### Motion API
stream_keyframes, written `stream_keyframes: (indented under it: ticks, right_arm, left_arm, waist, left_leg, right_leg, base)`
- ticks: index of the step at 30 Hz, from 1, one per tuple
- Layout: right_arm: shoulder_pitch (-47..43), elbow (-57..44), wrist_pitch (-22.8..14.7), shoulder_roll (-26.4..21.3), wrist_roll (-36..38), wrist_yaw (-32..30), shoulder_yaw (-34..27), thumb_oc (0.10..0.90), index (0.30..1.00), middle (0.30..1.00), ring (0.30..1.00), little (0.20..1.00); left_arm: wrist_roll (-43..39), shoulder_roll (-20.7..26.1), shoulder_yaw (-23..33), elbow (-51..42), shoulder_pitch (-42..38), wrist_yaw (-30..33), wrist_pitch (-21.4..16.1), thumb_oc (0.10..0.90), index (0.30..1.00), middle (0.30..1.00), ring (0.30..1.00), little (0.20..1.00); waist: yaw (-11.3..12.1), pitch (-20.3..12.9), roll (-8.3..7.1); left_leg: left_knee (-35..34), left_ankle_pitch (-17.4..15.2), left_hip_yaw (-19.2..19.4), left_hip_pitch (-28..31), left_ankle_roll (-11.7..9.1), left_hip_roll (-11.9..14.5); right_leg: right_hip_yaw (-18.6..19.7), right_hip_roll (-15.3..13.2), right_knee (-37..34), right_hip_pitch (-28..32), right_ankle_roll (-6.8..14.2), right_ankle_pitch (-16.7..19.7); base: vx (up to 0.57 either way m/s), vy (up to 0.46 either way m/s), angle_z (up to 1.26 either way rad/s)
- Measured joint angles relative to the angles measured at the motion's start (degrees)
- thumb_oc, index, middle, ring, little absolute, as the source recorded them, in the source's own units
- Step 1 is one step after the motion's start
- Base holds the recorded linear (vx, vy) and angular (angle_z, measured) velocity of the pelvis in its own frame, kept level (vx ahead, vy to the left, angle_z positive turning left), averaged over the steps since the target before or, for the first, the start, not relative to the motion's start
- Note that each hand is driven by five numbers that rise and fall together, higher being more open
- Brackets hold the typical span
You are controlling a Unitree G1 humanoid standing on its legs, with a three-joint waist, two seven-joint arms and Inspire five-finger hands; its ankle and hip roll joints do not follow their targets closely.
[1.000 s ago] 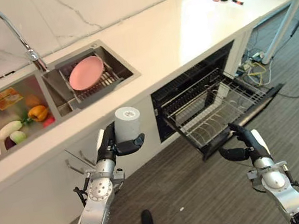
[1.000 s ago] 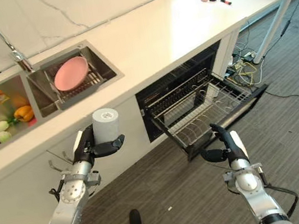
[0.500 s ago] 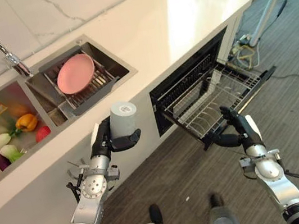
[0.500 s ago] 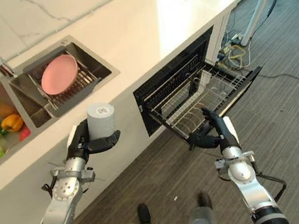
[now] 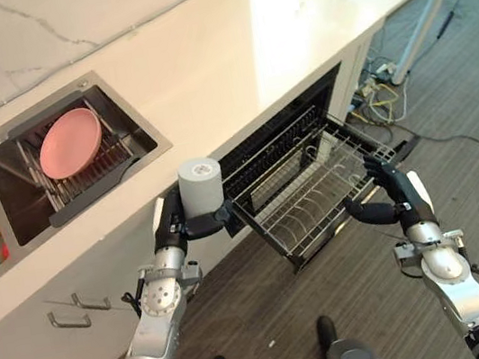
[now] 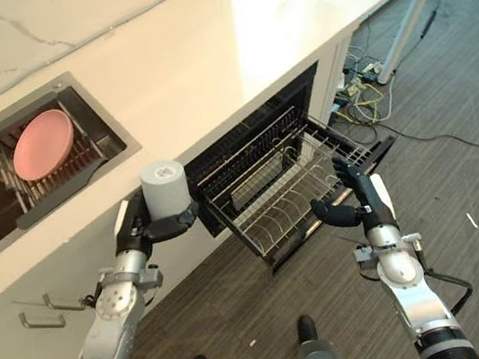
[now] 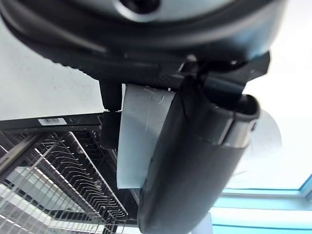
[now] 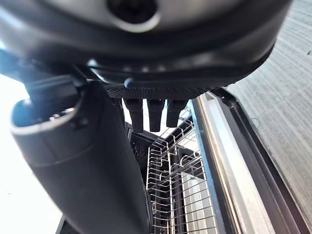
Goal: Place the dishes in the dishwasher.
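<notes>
So the left hand (image 5: 173, 234) has its fingers and thumb curled round a pale grey cylindrical cup (image 5: 200, 185), holding it upright just off the left back corner of the pulled-out wire dishwasher rack (image 5: 306, 194), a bit above it. In the left wrist view you can see the cup (image 7: 141, 136) pinned between thumb and fingers with the rack's wires past it. The right hand (image 5: 398, 201) sits at the rack's right front corner, fingers loosely bent with the thumb sticking out toward the rack, nothing in it; from the right wrist view its fingers (image 8: 152, 113) hang just over the rack's edge, can't tell if they actually touch. The rack looks bare of dishes and sticks out of the dark dishwasher opening (image 5: 279, 132) under the white stone bench (image 5: 227, 45). Well to the left of the rack, up in the steel sink (image 5: 131, 128), a round pink plate (image 5: 70, 143) leans on a dark drying grid (image 5: 109, 159).
</notes>
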Motion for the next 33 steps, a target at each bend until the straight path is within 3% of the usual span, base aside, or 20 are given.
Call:
stream_keyframes:
  ticks: [1, 2, 3, 4, 5, 7, 8, 13, 20, 25, 29, 33]
  right_arm:
    - [-0.2, -1.5, -0.1, 0.1, 0.0, -0.1, 0.0, 0.8, 0.9, 0.9, 0.9, 0.9]
    - [-0.5, -2.3, -0.4, 0.1, 0.0, -0.1, 0.0, 0.8, 0.9, 0.9, 0.9, 0.9]
    - [-1.0, -3.7, -0.7, 0.0, 0.0, 0.5, 0.0, 0.8, 0.9, 0.9, 0.9, 0.9]
    - [-1.2, -4.9, -1.1, 0.0, 0.1, 0.8, 0.0, 0.8, 0.9, 0.9, 0.9, 0.9]
    - [-1.5, -5.2, -2.0, 0.3, 0.2, 1.3, 0.0, 0.8, 0.9, 0.9, 0.9, 0.9]
    - [-0.6, -5.9, -2.2, 0.9, 1.5, 1.7, -0.1, 0.8, 0.9, 0.9, 0.9, 0.9]
    - [-0.4, -5.9, -2.2, 2.2, 2.5, 2.5, -0.1, 0.8, 0.9, 0.9, 0.9, 0.9]
    - [1.1, -6.4, -2.2, 4.0, 9.8, 6.9, 4.2, 0.8, 0.9, 0.9, 0.9, 0.9]
    - [0.9, -9.9, -2.0, 5.1, 24.7, 10.8, 8.4, 0.8, 0.9, 0.9, 0.9, 0.9]
    - [-0.2, -10.9, -2.0, 4.9, 29.1, 10.9, 9.1, 0.8, 0.9, 0.9, 0.9, 0.9]
    - [-4.3, -12.1, -1.7, 3.6, 32.2, 9.4, 13.7, 0.8, 0.9, 0.9, 0.9, 0.9]
    - [-6.9, -13.0, -1.4, 3.5, 33.7, 8.5, 16.5, 0.8, 0.9, 0.9, 0.9, 0.9]
  left_arm:
    - [-0.3, 0.1, 0.0, 0.0, -0.5, 0.3, -0.5, 0.4, 0.3, 0.3, 0.3, 0.3]
    - [-0.4, 0.1, 0.0, 0.0, -0.5, 0.4, -0.7, 0.4, 0.3, 0.3, 0.3, 0.3]
    - [-0.4, 0.3, 0.0, 0.0, -0.1, 0.3, -0.6, 0.4, 0.3, 0.3, 0.3, 0.3]
    - [-0.4, 0.3, 0.1, -0.1, -0.1, 0.4, -0.6, 0.4, 0.3, 0.3, 0.3, 0.3]
    - [-0.4, 0.4, 0.1, -0.1, -0.1, 0.4, -0.6, 0.4, 0.3, 0.3, 0.3, 0.3]
    - [-0.5, 0.1, -0.6, -0.2, -0.6, -0.4, -0.6, 0.4, 0.3, 0.3, 0.3, 0.3]
    - [-0.5, 0.3, -0.9, -0.3, -0.8, -1.0, -0.6, 0.4, 0.3, 0.3, 0.3, 0.3]
    - [-1.3, 0.2, -2.9, -0.5, -0.7, -3.0, -0.6, 0.4, 0.3, 0.3, 0.3, 0.3]
    - [-4.4, 0.2, -2.9, -0.6, -1.6, -3.0, -0.6, 0.4, 0.3, 0.3, 0.3, 0.3]
    - [-3.8, 0.6, -4.5, -0.1, -6.2, -0.9, -0.6, 0.4, 0.3, 0.3, 0.3, 0.3]
    - [2.1, 1.5, -9.2, 2.8, -14.6, 4.1, -0.5, 0.4, 0.3, 0.3, 0.3, 0.3]
    - [4.8, 0.9, -12.4, 3.0, -19.8, 5.0, -0.4, 0.4, 0.3, 0.3, 0.3, 0.3]
  waist:
    - [0.3, 0.5, -0.87]
    - [0.5, 0.6, -1.14]
    - [0.8, 0.5, -0.87]
    - [0.8, 0.4, -0.06]
    - [0.5, 0.3, 1.17]
    - [-1.5, -0.2, 2.34]
    - [-1.8, -0.7, 2.49]
    - [-1.8, -1.2, 1.93]
    - [-1.7, -1.8, 2.05]
    - [-2.1, -2.3, 1.7]
    - [-3.0, -3.1, 1.8]
    - [-3.9, -3.6, 1.93]
  left_leg:
    - [4.9, -0.9, 0.2, -3.6, -0.4, -0.1]
    - [4.4, -2.3, -0.6, -3.7, -0.8, -1.1]
    - [-4.4, -1.6, -2.9, -1.5, -0.3, -3.8]
    - [-8.4, 0.4, -4.4, -0.2, 0.2, -5.2]
    - [-10.0, 1.5, -2.1, 1.4, 2.0, -5.3]
    - [-15.0, 0.2, -1.0, 4.9, 2.1, -4.8]
    - [-14.8, -1.4, 0.3, 5.4, 0.9, -4.7]
    - [-14.7, -2.3, 2.1, 6.5, 2.3, -7.8]
    - [-14.7, -2.5, 4.0, 6.8, 2.6, -7.4]
    - [-14.7, -2.5, 5.0, 7.4, 2.6, -7.0]
    - [-14.7, -2.5, 6.4, 7.9, 2.6, -7.0]
    - [-14.7, -2.5, 7.0, 7.9, 2.6, -6.9]
  right_leg:
    - [-0.3, -0.6, 0.0, 0.3, -1.0, -0.3]
    - [-0.4, -1.2, 0.0, 0.3, -1.3, -0.5]
    - [0.6, -1.4, 0.0, 0.4, -1.4, -0.6]
    - [1.1, -1.0, 0.0, 0.6, -1.2, -0.9]
    - [1.3, 0.0, 0.0, 1.2, -1.0, -1.3]
    - [0.2, 0.7, -0.1, 2.7, -0.2, -2.3]
    - [0.8, 0.3, -0.1, 2.6, 0.5, -2.3]
    - [2.5, -2.6, -0.3, 2.4, 2.4, -2.1]
    - [4.6, -2.2, -0.1, 1.5, 2.5, -1.9]
    - [5.7, -1.9, -0.3, 1.5, 2.4, -1.7]
    - [7.0, -1.8, -0.3, 1.1, 2.5, -1.2]
    - [7.7, -1.7, -0.2, 0.7, 2.4, -1.0]
  base:
    - [0.02, -0.019, 0.27]
    - [0.04, -0.027, -0.03]
    - [0.06, 0.011, -0.21]
    - [0.14, 0.036, -0.32]
    - [0.15, 0.058, -0.07]
    - [0.13, 0.056, 0.11]
    - [0.07, 0.032, -0.16]
    - [0.04, 0.023, -0.16]
    - [0.03, 0.004, -0.15]
    - [0.03, -0.022, -0.11]
    - [0.01, -0.015, -0.15]
    - [0.0, -0.018, -0.13]
